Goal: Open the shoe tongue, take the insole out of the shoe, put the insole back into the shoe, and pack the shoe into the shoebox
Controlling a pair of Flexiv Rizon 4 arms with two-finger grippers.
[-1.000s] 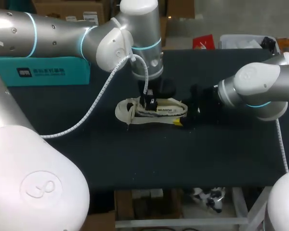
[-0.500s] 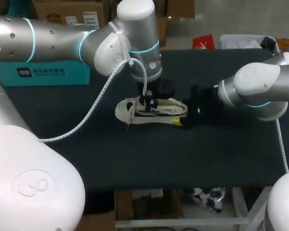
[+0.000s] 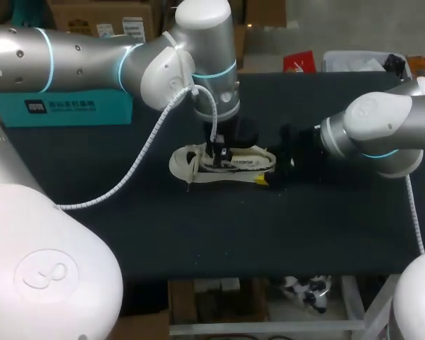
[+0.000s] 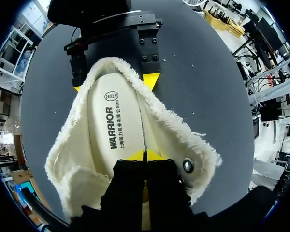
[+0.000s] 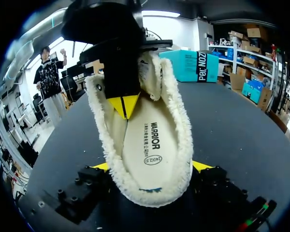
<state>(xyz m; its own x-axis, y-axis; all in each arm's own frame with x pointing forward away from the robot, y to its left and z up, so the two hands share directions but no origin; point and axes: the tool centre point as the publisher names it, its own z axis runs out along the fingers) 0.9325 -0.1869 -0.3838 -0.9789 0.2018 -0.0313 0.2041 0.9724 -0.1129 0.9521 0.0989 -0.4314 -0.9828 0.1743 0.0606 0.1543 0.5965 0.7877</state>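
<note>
Head view: the shoe (image 3: 188,164) lies mid-counter (image 3: 198,234), the left tool (image 3: 218,151) over it and the right tool (image 3: 268,177) at its right end.
Left wrist view: the left tool is closed on nothing just above the insole (image 4: 113,125).
Right wrist view: the right tool clamps the shoe's heel.

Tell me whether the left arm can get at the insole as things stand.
Probably yes. The shoe lies spread open with the insole bare, and the left gripper sits right at it, fingers together. The right gripper clamps only the heel end, off the insole.
</note>
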